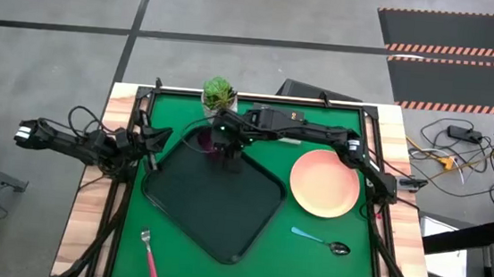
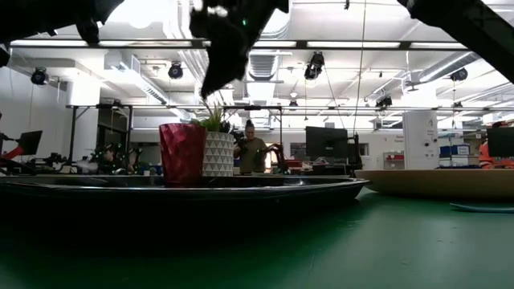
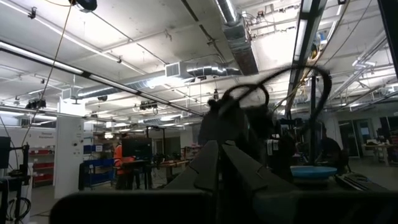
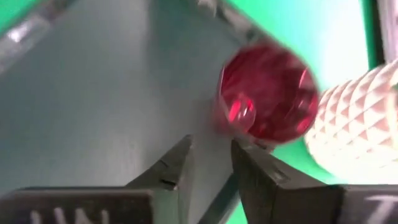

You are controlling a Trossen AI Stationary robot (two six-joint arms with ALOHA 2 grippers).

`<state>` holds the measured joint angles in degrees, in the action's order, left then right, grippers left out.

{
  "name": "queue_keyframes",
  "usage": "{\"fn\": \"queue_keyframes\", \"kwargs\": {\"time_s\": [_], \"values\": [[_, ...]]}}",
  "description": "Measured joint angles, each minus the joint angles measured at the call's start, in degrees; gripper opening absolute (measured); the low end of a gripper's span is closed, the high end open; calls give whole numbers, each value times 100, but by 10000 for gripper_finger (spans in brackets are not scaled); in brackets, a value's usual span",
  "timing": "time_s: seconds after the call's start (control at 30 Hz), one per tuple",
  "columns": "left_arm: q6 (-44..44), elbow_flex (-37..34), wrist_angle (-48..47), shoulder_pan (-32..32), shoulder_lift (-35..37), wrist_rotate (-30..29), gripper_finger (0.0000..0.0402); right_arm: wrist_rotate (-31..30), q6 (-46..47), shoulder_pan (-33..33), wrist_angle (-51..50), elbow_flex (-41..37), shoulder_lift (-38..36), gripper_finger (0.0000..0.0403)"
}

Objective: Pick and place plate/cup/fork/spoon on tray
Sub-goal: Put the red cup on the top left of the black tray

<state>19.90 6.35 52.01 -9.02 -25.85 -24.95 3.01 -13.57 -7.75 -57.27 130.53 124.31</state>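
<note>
Cup [image 4: 267, 93]: small red tumbler, upright at the tray's [image 1: 222, 213] far edge.
Judged light, rigid, slick-walled; best pinched across the rim. Right gripper [image 4: 211, 165] hung above, fingers slightly parted, empty; left gripper's [image 3: 217, 165] fingers closed.

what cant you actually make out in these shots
- High view: the right gripper covers the cup, so contact cannot be judged.
- Low view: the tray rim hides the cup's base; the fork is not visible here.
- Right wrist view: the cup is motion-blurred.
- Left wrist view: the left gripper faces the room; no table shows.
</note>
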Motion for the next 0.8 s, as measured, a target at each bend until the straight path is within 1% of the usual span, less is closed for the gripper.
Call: {"fn": "queue_keyframes", "kwargs": {"time_s": [0.13, 0.2, 0.33, 0.43, 0.53, 0.67, 0.8], "values": [[0, 0, -2, 0, 3, -2, 0, -19, -131, -15, 178, -529, 77, 30], [0, 0, 2, 0, -3, 0, 0, -180, -154, -32, 473, -824, 103, 14], [0, 0, 1, 0, -11, 0, 0, -304, -214, -80, 1489, -1451, 103, 12], [0, 1, 1, 0, -11, 0, 0, -360, -215, -109, 2333, -1783, 103, 10], [0, 17, 9, 0, -17, 0, 0, -583, -178, -107, 3017, -2025, 103, 9], [0, 15, 6, 0, -13, -1, 0, -669, -127, -111, 3430, -2218, 103, 9], [0, 15, 4, 0, -17, -1, 0, -1030, 68, -51, 3302, -2220, 86, 9]]}}
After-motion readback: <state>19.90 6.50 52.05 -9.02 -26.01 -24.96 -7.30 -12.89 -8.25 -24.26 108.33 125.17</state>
